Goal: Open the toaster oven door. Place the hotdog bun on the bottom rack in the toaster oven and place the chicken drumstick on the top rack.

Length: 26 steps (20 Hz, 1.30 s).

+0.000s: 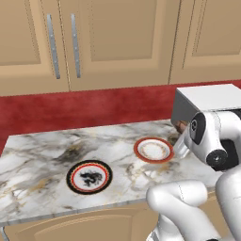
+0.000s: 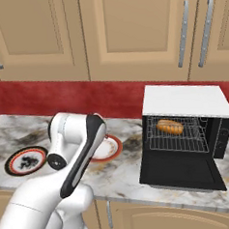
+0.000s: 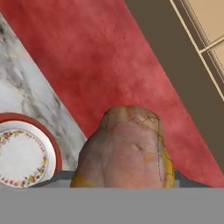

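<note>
**One item loaded, one in hand**

Two racks stand in the open toaster oven at the right of the right base view, and we start with that largest thing: a black box with a white top, sitting on the marble counter. Its toaster oven door lies folded down flat toward us, so the first step looks done.

Next in size, two plates rest on the counter: a red-rimmed plate right of centre in the left base view and a black-rimmed plate lower left of it, well apart.

Smaller still, the hotdog bun lies on a wire shelf in the upper part of the oven opening; we cannot tell for certain which rack it is.

Smallest in the room but large in the hand view, the chicken drumstick sits at the bottom centre, in front of the red wall. We judge the gripper is pinching it, jaws partly closed on it, though the fingertips are hidden behind the meat.

We expect the drumstick to be light, lumpy, fairly stiff and somewhat slick, so a hold across its thicker middle suits it best, and it may twist if squeezed off-centre.
</note>
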{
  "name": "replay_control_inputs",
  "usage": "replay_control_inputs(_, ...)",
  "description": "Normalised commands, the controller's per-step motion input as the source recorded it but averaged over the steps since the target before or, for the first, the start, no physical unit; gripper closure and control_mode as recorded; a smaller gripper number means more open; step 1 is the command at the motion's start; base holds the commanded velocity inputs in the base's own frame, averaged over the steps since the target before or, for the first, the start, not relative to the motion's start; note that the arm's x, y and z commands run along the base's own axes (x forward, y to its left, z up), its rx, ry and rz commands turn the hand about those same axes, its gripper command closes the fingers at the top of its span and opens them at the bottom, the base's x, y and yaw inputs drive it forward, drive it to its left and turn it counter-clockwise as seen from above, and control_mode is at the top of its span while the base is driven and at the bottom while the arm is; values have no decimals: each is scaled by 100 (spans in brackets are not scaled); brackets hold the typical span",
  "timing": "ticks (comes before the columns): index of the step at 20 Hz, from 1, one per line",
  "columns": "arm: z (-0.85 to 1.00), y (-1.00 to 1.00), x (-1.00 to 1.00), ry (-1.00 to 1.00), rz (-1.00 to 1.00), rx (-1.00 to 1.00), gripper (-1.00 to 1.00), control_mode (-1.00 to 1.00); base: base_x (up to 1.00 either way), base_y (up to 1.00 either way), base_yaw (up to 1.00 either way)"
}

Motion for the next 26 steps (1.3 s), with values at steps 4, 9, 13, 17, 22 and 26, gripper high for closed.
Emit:
replay_control_inputs(4, 53, -22, -42, 39, -18, 31, 100, -100, 0, 0, 0)
replay_control_inputs(9, 51, -24, -50, 28, -8, 40, 100, -100, 0, 0, 0)
replay_control_inputs(13, 48, -23, -53, 21, -4, 52, 100, -100, 0, 0, 0)
replay_control_inputs(17, 40, -21, -55, 10, 0, 58, 100, -100, 0, 0, 0)
replay_control_inputs(22, 9, -12, -57, -22, -9, 40, 100, -100, 0, 0, 0)
replay_control_inputs(26, 31, 0, -41, 6, -31, 30, 100, -100, 0, 0, 0)
